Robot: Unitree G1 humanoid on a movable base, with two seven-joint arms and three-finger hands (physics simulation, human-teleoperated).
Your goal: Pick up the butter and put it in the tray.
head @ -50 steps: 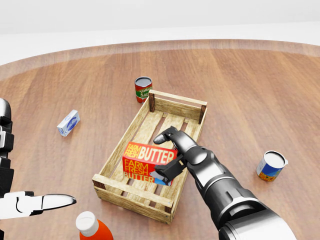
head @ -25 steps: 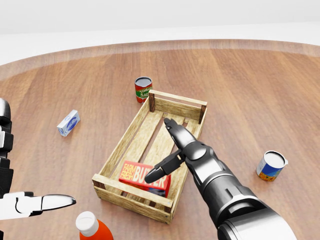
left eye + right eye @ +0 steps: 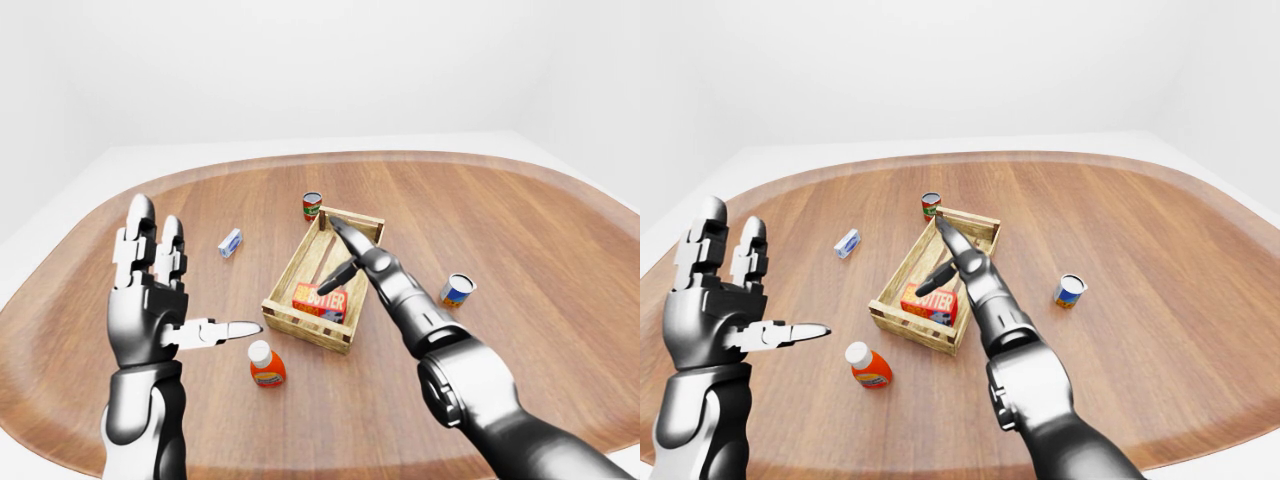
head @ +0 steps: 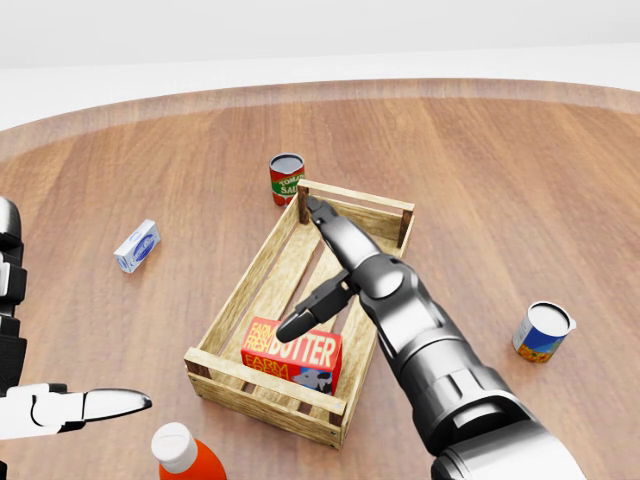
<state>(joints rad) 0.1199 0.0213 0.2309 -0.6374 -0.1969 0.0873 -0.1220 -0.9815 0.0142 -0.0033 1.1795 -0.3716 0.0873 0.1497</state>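
Red and yellow "Farm Fresh Butter" box (image 4: 293, 356) sitting inside the slatted wooden crate tray (image 4: 258, 268), down at the tray's bottom end in head view, leaning vs the low end wall w/ label facing up. Right hand (image 4: 331, 270) above the tray interior, fingers spread wide, thumb pointing down-left just over the box, not gripping anything. Left hand (image 3: 150, 290) raised at left edge of the eye views, palm open, fingers straight up, empty. On the round wooden tabletop (image 4: 520, 180): red soup can (image 4: 286, 179) just beside the tray's top corner, small blue-white carton (image 4: 136, 246) well apart to the left, blue-orange tin can (image 4: 541, 332) off toward right edge, orange bottle w/ white cap (image 4: 185, 456) near bottom edge, close to the tray.
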